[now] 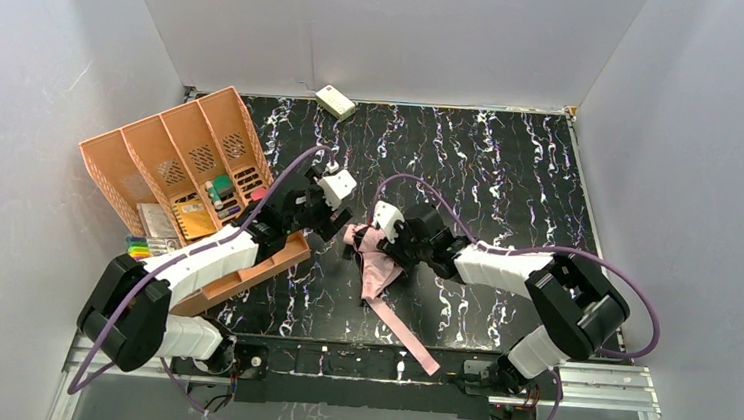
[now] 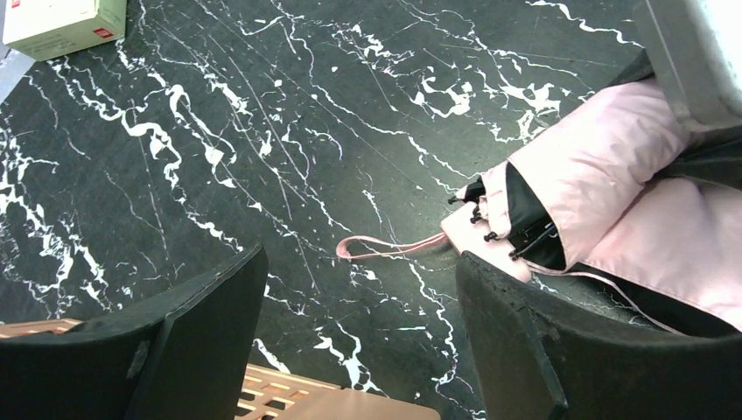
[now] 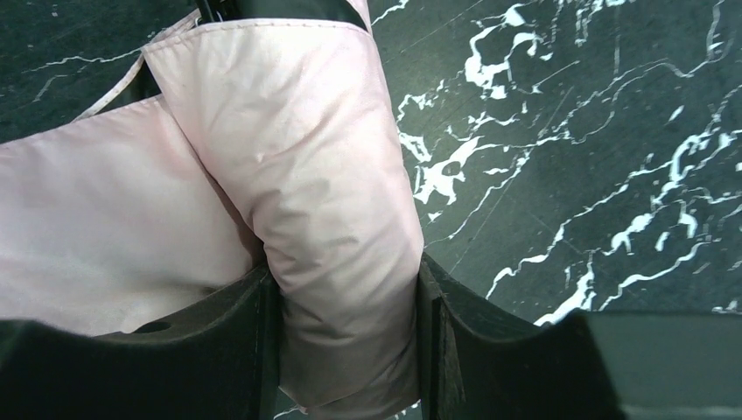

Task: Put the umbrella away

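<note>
**Umbrella lying just right of my open left fingers, right fingers pinching it**

I am pinching the umbrella (image 1: pixel 376 265) with my right fingers (image 3: pixel 219 341): they are pressing on either side of its folded pink bundle, with fabric bulging out between them. My left fingers (image 2: pixel 210 324) are standing spread wide and holding nothing, hovering over the bare surface (image 1: pixel 511 171).

The umbrella is lying in the middle of the surface, between my two arms. Its long axis is running from far-left to near-right. The end with the black rib tips (image 2: pixel 490 219) and the thin strap loop (image 2: pixel 385 249) is pointing toward my left fingers, and the bundle is sitting just to the right of them, beside the right-hand one. I am judging that any left-hand grasp is going to call for a shift to the right. My right arm is the nearer one, being already on it.

I am seeing the pink handle end by the rib tips. A long pink strip (image 1: pixel 408 338) is trailing toward the near edge, and I cannot tell whether it is loose canopy or a sleeve. The orange organiser (image 1: pixel 181 165) is sitting at the far left, partly covered by my left arm.
</note>
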`<state>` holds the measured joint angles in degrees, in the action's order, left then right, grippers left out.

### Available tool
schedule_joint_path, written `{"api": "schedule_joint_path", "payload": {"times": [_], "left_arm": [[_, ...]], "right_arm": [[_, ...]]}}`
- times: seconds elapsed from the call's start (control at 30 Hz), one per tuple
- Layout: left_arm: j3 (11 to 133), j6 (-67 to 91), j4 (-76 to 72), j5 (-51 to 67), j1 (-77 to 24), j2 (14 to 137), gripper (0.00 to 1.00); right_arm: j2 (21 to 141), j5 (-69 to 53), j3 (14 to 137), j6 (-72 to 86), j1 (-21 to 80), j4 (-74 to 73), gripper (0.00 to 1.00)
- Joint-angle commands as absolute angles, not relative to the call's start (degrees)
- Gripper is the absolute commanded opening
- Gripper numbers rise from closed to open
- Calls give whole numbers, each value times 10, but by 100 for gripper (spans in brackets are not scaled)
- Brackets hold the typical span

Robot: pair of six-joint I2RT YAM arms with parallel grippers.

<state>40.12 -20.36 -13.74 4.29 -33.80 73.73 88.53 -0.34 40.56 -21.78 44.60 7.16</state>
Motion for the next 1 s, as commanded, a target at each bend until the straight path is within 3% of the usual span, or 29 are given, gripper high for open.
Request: {"api": "schedule_joint_path", "payload": {"times": [0.0,0.97], "left_arm": [[429,-201,-156,103,-322,752,78],[623,-330,64,379,-331,982,80]], "right_arm": [[911,83,365,-272,450,63,13],[861,52,243,-452,509,197,21]]}}
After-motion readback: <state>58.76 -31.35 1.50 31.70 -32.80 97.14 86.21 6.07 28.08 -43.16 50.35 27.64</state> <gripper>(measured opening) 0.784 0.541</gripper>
